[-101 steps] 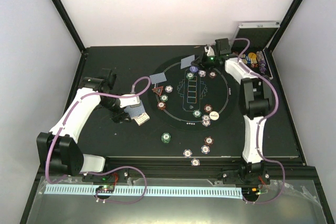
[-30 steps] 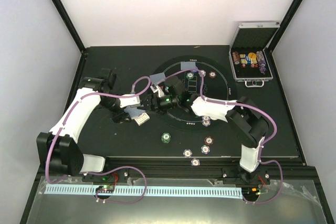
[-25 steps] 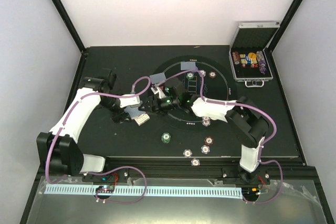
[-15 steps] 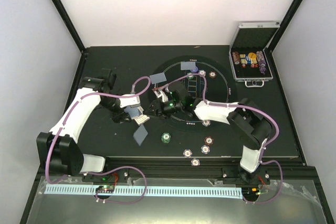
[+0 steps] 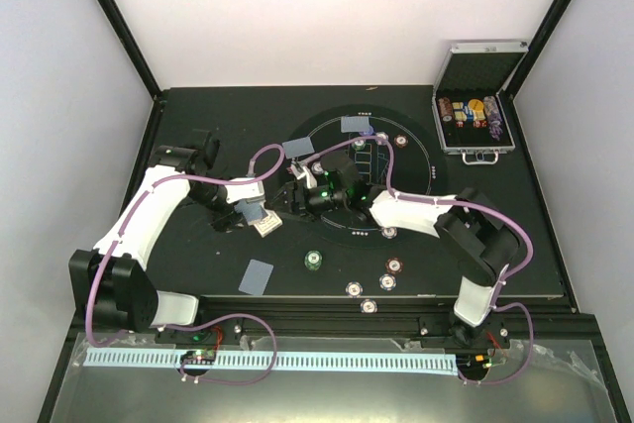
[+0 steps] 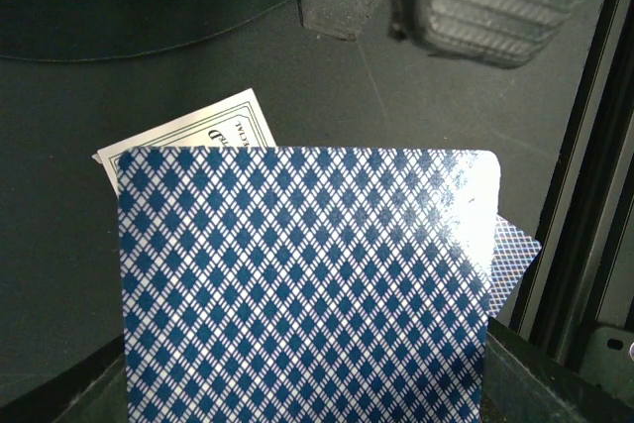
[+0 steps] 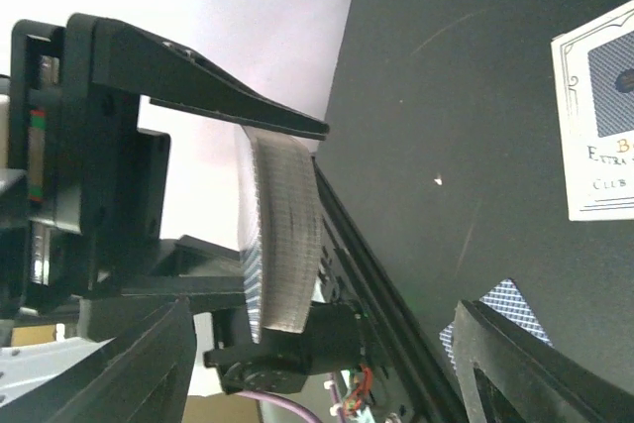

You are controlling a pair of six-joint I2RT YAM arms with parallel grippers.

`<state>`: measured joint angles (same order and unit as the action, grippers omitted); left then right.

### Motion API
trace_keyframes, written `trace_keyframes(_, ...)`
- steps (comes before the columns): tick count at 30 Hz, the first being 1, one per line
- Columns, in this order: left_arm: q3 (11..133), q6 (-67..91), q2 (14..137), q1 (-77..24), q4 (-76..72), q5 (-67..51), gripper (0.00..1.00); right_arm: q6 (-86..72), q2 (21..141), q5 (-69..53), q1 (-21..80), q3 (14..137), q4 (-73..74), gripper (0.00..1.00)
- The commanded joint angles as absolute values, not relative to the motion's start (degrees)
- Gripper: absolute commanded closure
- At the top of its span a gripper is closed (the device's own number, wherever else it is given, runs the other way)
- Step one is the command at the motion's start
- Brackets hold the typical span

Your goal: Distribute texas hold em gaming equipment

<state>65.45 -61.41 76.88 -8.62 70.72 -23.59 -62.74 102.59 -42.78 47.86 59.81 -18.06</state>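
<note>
My left gripper (image 5: 256, 215) is shut on a deck of blue-backed playing cards (image 6: 297, 284), which fills the left wrist view and hides the jaws. Seen edge-on from the right wrist, the deck (image 7: 285, 235) stands just ahead of my right gripper (image 7: 327, 319), which is open and empty. That right gripper (image 5: 295, 197) hovers close to the right of the deck. One loose card (image 5: 258, 276) lies face down near the front left. Two more cards (image 5: 298, 148) (image 5: 355, 125) lie at the round mat's far-left rim. A green chip (image 5: 314, 260) and several other chips (image 5: 396, 265) lie near the front.
A white card box (image 6: 198, 131) lies on the table under the deck. The round black felt mat (image 5: 421, 180) holds a few chips (image 5: 400, 141). The open silver case (image 5: 474, 116) with chip rolls stands at the back right. The table's front rail (image 5: 396, 319) runs just in front of the front chips.
My right gripper drew a card off the deck and let it go; the card slid down to the front left of the table. The gripper stands open again. The left arm held still.
</note>
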Motion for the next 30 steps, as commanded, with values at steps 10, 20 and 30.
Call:
trace_keyframes(10,67.4,-62.1,76.5,-8.3,71.7,-26.2,0.98,-64.6,105.9,-45.4,49.7,64.2,-22.6,0.23)
trace_keyframes(20,68.5,-61.8,76.8,-8.3,72.9,-27.8,0.98,-68.8,113.0,-47.8,51.7,68.9,-27.8,0.34)
trace_keyframes(30,68.6,-62.1,76.7,-8.3,73.7,-28.2,0.98,-71.5,115.0,-47.5,50.1,65.3,-32.1,0.42)
